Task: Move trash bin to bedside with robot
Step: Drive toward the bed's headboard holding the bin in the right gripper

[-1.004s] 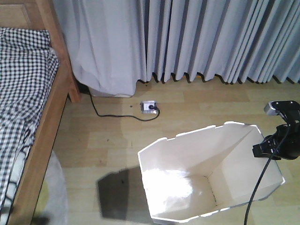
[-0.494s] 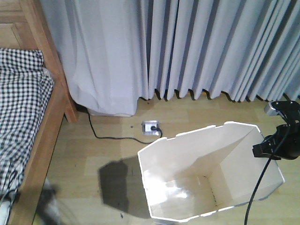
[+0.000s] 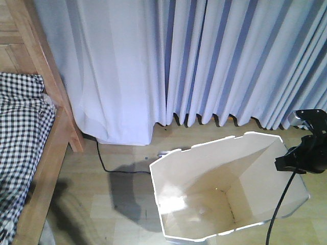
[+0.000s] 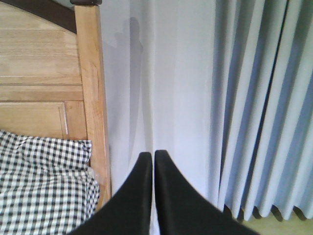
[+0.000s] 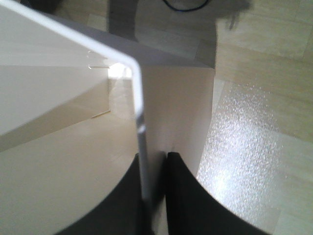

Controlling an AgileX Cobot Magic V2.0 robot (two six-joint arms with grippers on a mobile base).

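Curtain [image 3: 204,61] and bedside [image 3: 51,153] are closer, so we're progressing: right gripper [image 5: 155,161] pinches the trash bin [image 3: 240,168] wall (left gripper [image 4: 152,155] closed, empty).

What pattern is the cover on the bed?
Black-and-white check. The bed cover shows best in the left wrist view.

Soft backlit daylight, glossy floor [image 5: 239,147] glare (wrist views blurred)

White trash bin [image 3: 196,171] held off floor, apart from checked bed [image 3: 47,163].
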